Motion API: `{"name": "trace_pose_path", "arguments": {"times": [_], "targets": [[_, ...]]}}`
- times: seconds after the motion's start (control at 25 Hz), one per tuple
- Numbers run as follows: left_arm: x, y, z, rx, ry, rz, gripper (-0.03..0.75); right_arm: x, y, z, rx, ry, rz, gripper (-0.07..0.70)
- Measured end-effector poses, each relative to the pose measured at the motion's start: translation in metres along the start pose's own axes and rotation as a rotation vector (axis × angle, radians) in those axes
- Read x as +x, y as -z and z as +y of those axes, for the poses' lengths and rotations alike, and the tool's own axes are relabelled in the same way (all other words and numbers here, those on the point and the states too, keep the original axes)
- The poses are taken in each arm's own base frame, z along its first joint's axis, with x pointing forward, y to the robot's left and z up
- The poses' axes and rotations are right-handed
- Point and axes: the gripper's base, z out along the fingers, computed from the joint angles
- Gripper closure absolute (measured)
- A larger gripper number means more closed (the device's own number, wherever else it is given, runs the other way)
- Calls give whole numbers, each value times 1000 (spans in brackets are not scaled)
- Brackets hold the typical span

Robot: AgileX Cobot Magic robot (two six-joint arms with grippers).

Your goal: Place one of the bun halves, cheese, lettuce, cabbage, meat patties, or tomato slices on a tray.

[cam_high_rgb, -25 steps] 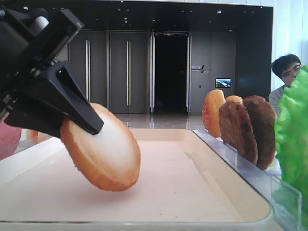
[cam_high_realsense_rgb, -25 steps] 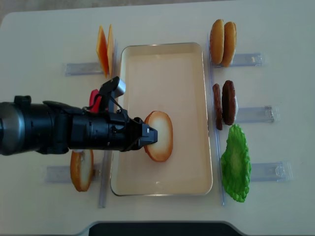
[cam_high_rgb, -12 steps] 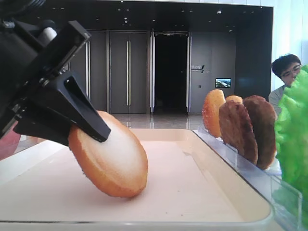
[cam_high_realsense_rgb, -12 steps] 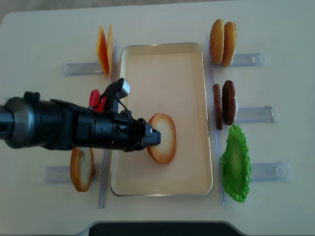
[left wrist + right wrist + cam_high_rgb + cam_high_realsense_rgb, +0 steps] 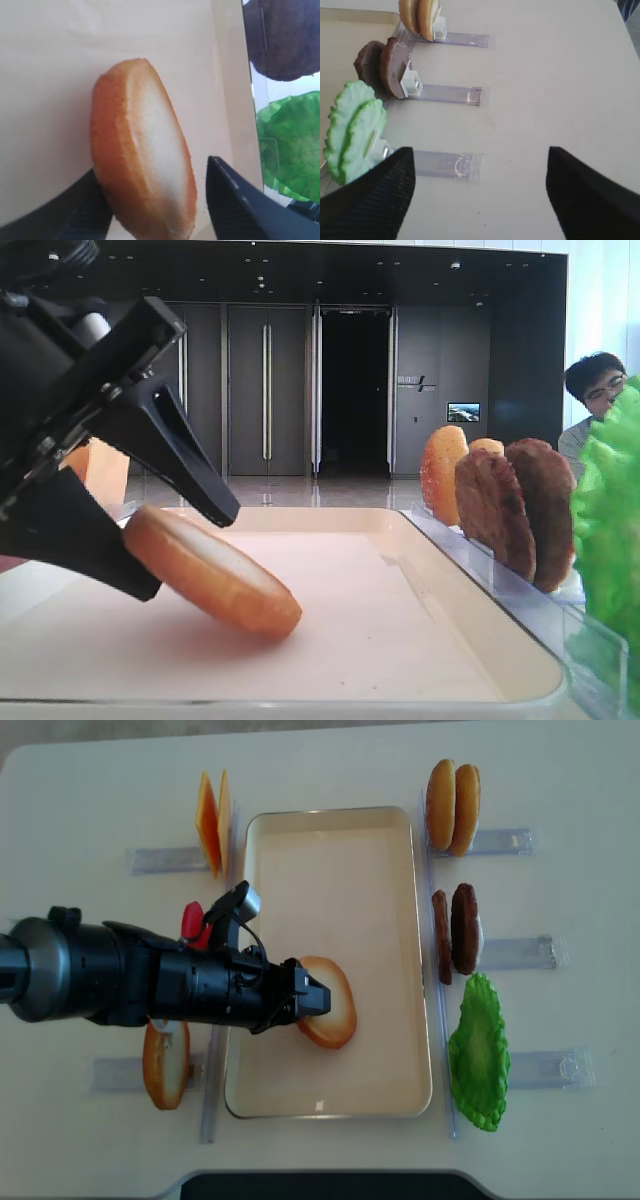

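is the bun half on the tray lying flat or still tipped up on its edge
Tipped. The bun half leans with its right edge on the tray and its left side raised between the open left gripper jaws.

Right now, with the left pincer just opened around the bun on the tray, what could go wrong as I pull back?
1. The bun half leans tilted, one edge on the tray, the other by the lower finger of the left pincer; retracting may drag or flip it.
2. Its jaws straddle the bun closely, so sideways motion could knock it.
3. Retreating low may clip the tray rim or the bun half outside it.
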Motion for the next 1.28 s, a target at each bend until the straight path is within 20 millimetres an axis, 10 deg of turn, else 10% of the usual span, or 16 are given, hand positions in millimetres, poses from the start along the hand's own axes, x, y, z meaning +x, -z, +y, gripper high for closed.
{"name": "trace_pose_path", "arguments": {"times": [1.28], "targets": [[8,79,-31,-129,-56,-76,213,0,0,0,-1,0,0,86]]}}
